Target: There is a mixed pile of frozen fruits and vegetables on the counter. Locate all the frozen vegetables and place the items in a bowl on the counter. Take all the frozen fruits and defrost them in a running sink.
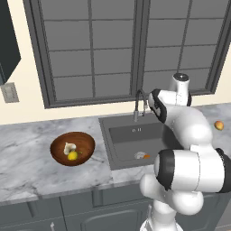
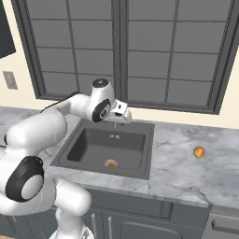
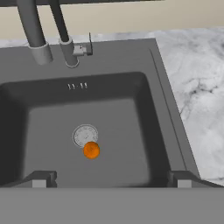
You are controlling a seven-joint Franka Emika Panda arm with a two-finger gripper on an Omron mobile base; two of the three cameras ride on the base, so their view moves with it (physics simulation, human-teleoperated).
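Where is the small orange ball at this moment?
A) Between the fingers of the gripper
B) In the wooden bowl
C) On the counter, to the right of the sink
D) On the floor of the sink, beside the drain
D: the orange ball lies on the floor of the sink, touching the edge of the pale round drain; the open gripper above it holds nothing.
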